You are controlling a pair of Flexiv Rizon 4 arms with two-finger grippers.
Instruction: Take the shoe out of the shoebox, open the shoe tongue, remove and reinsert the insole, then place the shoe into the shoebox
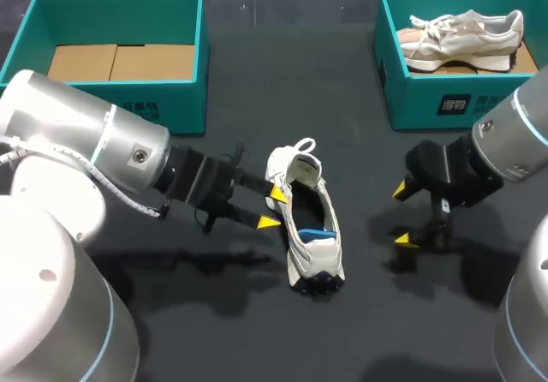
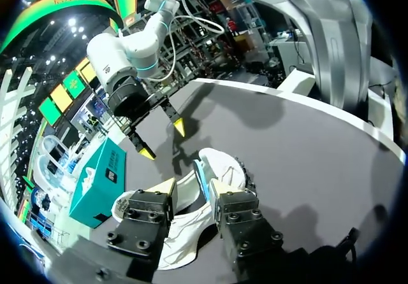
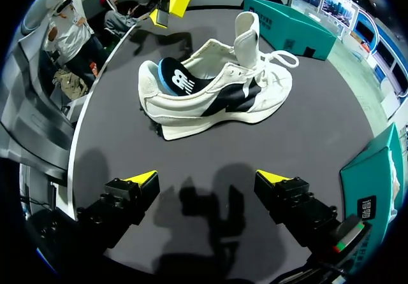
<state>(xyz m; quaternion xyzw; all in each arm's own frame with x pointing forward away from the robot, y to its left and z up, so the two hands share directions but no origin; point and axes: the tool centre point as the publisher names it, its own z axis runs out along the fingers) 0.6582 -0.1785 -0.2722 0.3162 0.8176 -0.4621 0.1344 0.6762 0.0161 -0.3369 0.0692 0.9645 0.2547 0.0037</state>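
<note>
Both sets of fingers apart: my left gripper (image 1: 272, 208) tips above the shoe's side, right gripper (image 1: 402, 215) wide, empty.

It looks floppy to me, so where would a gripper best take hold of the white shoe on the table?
Probably the side wall of the shoe's collar, coming from above. It stands upright on its sole with its mouth open, so one finger fits inside and one outside.

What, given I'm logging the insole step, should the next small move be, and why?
Probably ease the right gripper toward the shoe to reach the insole: the tongue stands up, the insole lies inside, and the left gripper is open at the shoe's side.
</note>
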